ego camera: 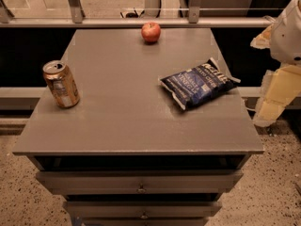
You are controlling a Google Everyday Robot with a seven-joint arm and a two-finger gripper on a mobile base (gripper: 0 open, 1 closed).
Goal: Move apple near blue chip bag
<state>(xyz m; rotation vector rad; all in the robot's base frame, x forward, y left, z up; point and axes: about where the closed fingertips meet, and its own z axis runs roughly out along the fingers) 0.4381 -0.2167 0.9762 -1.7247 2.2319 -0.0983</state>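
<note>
The apple is small, round and red, and sits at the far edge of the grey table top, near the middle. The blue chip bag lies flat on the right half of the table, crinkled, with white lettering. The apple is well apart from the bag, farther back and to the left. My arm is at the right edge of the view, beside the table, and my gripper hangs there off the table's right side, away from both the apple and the bag, holding nothing.
A gold-tan drink can stands upright near the table's left edge. The table is a cabinet with drawers in front. A rail and glass partition run behind the far edge. Speckled floor lies below.
</note>
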